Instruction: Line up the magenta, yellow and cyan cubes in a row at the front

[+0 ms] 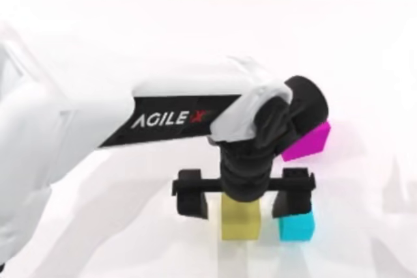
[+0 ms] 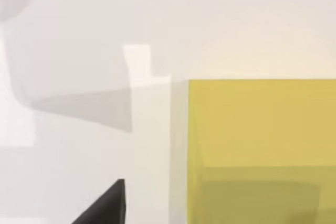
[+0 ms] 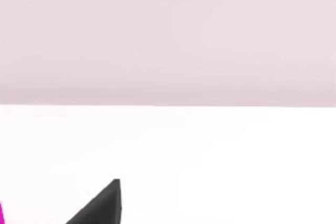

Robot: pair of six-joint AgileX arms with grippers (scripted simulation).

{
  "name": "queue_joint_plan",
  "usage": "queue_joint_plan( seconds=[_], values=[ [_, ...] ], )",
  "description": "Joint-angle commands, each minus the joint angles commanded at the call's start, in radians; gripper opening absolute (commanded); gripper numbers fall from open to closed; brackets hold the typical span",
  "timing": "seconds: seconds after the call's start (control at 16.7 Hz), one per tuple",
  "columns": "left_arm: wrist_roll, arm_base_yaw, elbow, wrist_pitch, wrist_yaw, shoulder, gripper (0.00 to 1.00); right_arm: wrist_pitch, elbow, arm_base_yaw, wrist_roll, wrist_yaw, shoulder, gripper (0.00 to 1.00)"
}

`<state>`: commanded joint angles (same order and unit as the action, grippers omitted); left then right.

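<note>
Top view: the left gripper (image 1: 244, 200) hangs over the yellow cube (image 1: 240, 221) at the near edge of the table (image 1: 98, 30), jaws spread wide on either side and not touching it. The cyan cube (image 1: 297, 227) sits just right of the yellow, under the right-hand finger; a careless lift or close could knock it. The magenta cube (image 1: 309, 141) lies farther back, partly hidden.

Left wrist view: the yellow cube sits at the lower right, ungripped.

Right wrist view: a magenta sliver shows at the edge; whether the right gripper's jaws are spread I cannot tell.

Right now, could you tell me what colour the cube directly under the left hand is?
Dull yellow. The yellow cube beneath the left hand shows best in the left wrist view.
</note>
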<state>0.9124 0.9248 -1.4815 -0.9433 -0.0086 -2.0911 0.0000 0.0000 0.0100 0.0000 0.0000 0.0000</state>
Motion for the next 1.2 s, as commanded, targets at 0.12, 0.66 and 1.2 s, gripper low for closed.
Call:
queue_joint_plan(
  seconds=[0.12,0.66,1.2],
  values=[
    [0.001,-0.002,-0.04,-0.058,-0.001,0.014,1.0,0.0,0.0,0.0,0.0,0.0,0.0,1.0],
    [0.002,-0.01,-0.156,-0.229,0.0,0.068,1.0,0.0,0.0,0.0,0.0,0.0,0.0,1.0],
    [-0.058,-0.197,0.144,-0.031,-0.015,0.413,1.0,-0.24,0.362,0.089,0.033,-0.001,0.374,1.0]
  ],
)
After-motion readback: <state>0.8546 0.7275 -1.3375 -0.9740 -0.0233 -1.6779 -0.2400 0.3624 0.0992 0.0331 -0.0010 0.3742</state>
